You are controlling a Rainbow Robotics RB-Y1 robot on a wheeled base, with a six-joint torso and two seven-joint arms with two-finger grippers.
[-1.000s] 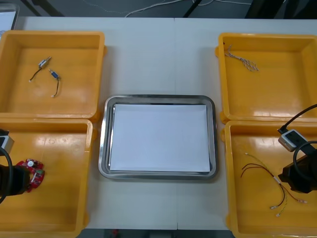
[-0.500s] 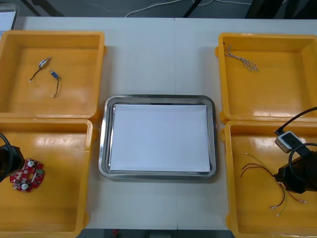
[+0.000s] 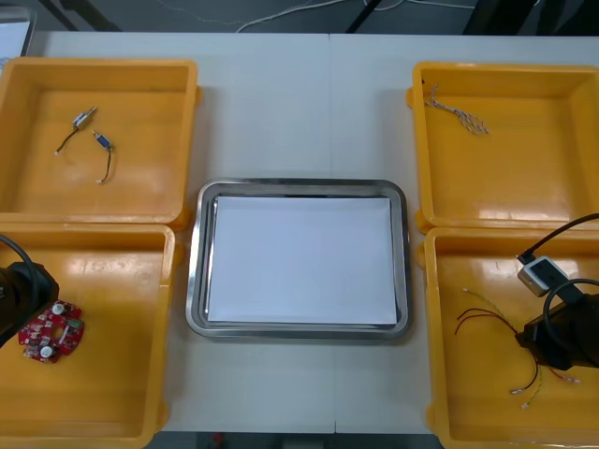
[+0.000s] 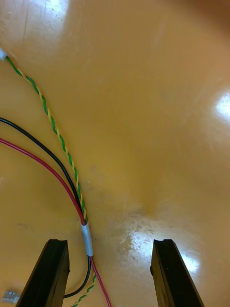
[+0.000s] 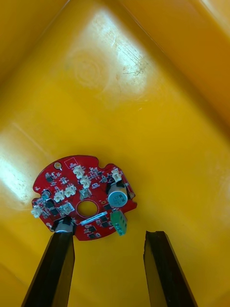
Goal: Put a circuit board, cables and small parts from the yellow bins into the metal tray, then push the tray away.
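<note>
Shifted off the circuit board (image 5: 84, 196), the open, empty left hand (image 5: 108, 236) sits just behind it; the open right hand (image 4: 109, 242) straddles the cables (image 4: 86, 239).

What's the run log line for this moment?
left gripper: open at circuit board | right gripper: open astride cables | metal tray: white inside

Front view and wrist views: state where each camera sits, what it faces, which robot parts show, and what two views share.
Front view: above the arms, looking steeply down at table, metal tray and yellow bins; left arm and right arm show.
Left wrist view: on that wrist, facing a bin floor and circuit board; left gripper open.
Right wrist view: on that wrist, facing a bin floor and cables; right gripper open.
Shared: front and left wrist views both show the circuit board.
</note>
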